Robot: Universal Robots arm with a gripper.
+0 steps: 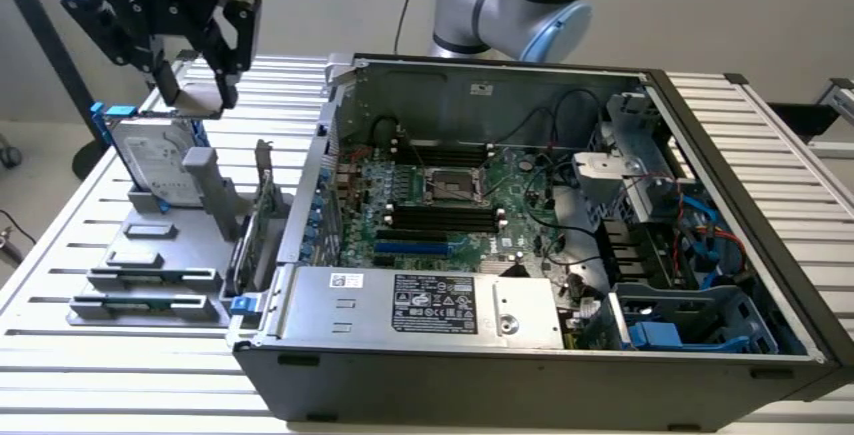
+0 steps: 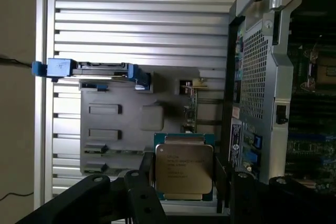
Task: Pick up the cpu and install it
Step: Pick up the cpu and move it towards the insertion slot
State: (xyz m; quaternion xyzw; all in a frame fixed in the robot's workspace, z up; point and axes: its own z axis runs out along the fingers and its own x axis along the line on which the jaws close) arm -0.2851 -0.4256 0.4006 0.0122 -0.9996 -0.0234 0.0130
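Observation:
The cpu [image 2: 184, 169], a flat square chip with a silver-grey metal top on a green base, sits between the two black fingers of my gripper [image 2: 185, 188], which is shut on its edges. In the exterior view the gripper [image 1: 198, 90] hangs high above the grey parts holder [image 1: 147, 255] at that view's left, with the cpu [image 1: 200, 102] showing as a pale piece between the fingers. The motherboard's open cpu socket [image 1: 457, 187] lies inside the computer case [image 1: 534, 365], off toward the exterior view's right of the gripper.
A silver hard drive [image 1: 154, 155] with blue brackets stands upright in the holder just below the gripper. The case's raised side wall [image 1: 327, 135] separates holder and motherboard. Cables, black memory slots [image 1: 441, 217] and a power supply [image 1: 427, 305] surround the socket. The slatted table [image 1: 80, 355] extends around.

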